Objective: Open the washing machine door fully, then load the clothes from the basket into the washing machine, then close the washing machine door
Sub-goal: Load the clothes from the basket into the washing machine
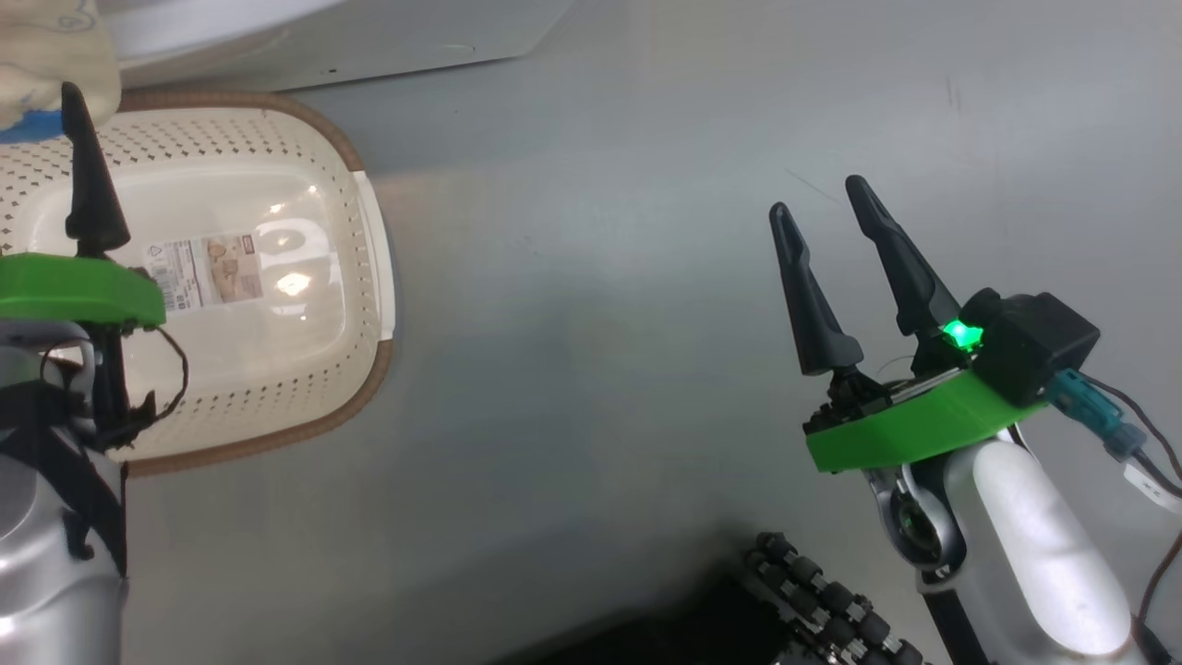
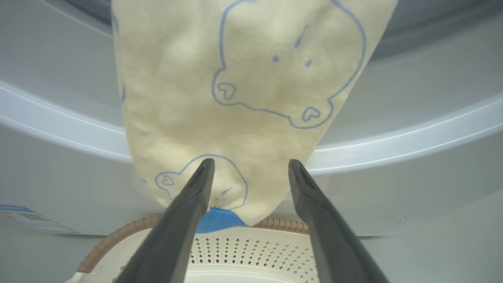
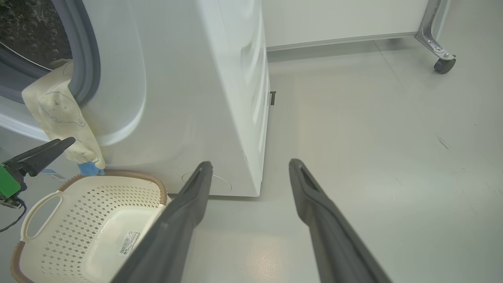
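The clothes [image 2: 243, 78], pale yellow with blue line drawings, hang out of the washing machine [image 3: 188, 98] over the lower lip of its opening, and their blue tip dangles above the basket [image 3: 98, 212]. The basket has nothing in it but the label on its base. My left gripper [image 2: 251, 165] is open, its fingers on either side of the cloth's lower end without pinching it. My right gripper [image 1: 826, 217] stands open over bare floor to the right of the machine, holding nothing. The washing machine door is out of view.
The cream basket [image 1: 305, 277] sits on the grey floor right against the machine's front. A caster wheel [image 3: 444, 65] of a metal frame stands far off by the wall. Dark parts of my own base [image 1: 813, 600] lie at the lower edge.
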You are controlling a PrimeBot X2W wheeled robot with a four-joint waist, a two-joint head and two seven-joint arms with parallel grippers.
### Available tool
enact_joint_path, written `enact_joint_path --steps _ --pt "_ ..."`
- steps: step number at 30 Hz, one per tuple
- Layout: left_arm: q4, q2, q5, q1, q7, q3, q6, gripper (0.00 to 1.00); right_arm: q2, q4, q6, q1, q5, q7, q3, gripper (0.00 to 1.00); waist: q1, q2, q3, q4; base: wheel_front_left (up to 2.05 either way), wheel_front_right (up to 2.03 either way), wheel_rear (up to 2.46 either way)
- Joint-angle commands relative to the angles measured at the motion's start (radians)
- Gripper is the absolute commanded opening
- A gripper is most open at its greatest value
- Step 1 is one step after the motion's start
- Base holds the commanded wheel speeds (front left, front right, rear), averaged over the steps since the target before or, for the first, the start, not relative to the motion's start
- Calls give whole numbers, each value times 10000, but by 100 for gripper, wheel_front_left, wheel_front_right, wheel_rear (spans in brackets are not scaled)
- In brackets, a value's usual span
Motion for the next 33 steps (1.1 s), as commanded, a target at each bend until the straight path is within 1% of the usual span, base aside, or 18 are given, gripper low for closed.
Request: enact_joint_path --steps 1,15,25,27,28,30,31,32,33 --pt "-117 399 163 -172 -66 217 9 100 -68 -331 17 26 -11 -65 156 100 -1 0 173 5 0 0 0" --pt "304 582 481 -1453 -67 104 19 100 -68 -364 17 -120 -98 -65 266 100 -1 0 735 -64 0 0 0" --pt "-350 581 551 -2092 -67 429 274 100 -68 -379 17 -115 -126 -65 305 100 -1 0 971 -95 0 0 0" --pt "-522 536 579 -2116 -67 461 299 86 -68 -373 17 -124 -144 -65 291 100 -1 0 997 -76 0 0 0" --pt "-584 509 585 -2113 -67 474 302 82 -68 -366 17 -130 -151 -65 283 100 -1 0 1001 -64 0 0 0" --pt "-702 459 617 -2086 -67 486 309 79 -68 -340 17 -149 -162 -65 282 100 -1 0 994 -36 0 0 0" --pt "-758 433 634 -2061 -67 480 305 69 -68 -328 17 -163 -163 -65 288 100 -1 0 986 -21 0 0 0" --pt "-825 410 650 -2032 -67 477 302 65 -68 -323 17 -177 -158 -65 292 100 -1 0 975 -7 0 0 0" --pt "-897 383 655 -2003 -67 488 300 64 -68 -319 17 -186 -153 -65 291 100 -1 0 960 6 0 0 0"
